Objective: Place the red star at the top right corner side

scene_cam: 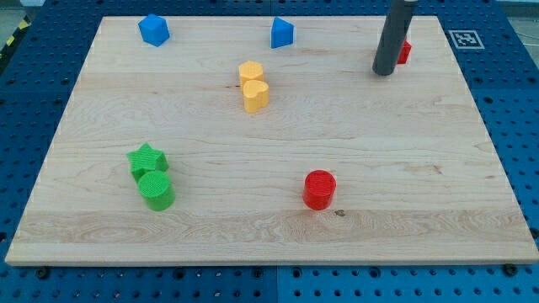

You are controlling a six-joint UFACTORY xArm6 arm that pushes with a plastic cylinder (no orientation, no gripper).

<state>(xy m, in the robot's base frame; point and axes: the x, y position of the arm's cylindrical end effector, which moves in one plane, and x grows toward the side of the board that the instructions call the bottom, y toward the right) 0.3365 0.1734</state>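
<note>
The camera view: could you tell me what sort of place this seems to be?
Probably a robotics lab bench: a wooden board lies on a blue perforated table, a printed marker tag sits by the board's corner, and small coloured blocks are scattered about.

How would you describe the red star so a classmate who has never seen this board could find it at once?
Start at the wooden board's top right corner in the view. A dark rod stands there, my tip on the wood. The red star peeks out from behind the rod's right side, mostly hidden, unlike the red cylinder standing in the open near the bottom.
</note>
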